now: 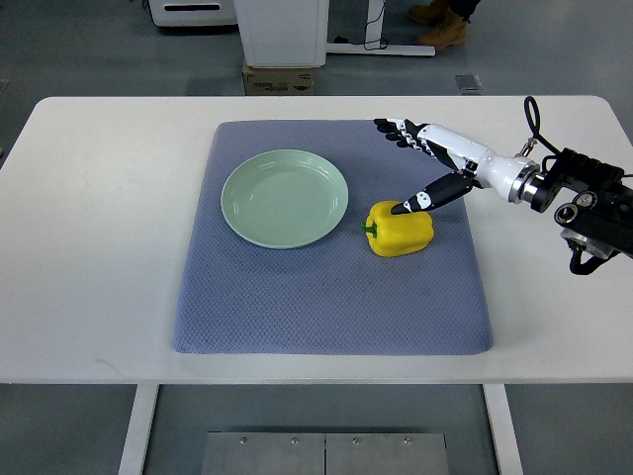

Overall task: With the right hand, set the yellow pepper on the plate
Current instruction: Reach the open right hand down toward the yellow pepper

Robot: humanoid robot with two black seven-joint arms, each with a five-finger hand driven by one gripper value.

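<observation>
A yellow pepper (400,230) lies on its side on the blue-grey mat (326,287), just right of the pale green plate (284,198), which holds nothing. My right hand (415,166) reaches in from the right edge, hovering over the pepper's far right side. Its fingers (399,130) are spread out toward the back of the mat, and the thumb (425,198) points down to the pepper's top, touching or nearly touching it. The hand is open and grasps nothing. The left arm does not show.
The mat lies on a white table (99,228). Beyond the table's far edge stand a cardboard box (280,79) and a white cabinet base (286,30); a person's boots (443,22) show at the top.
</observation>
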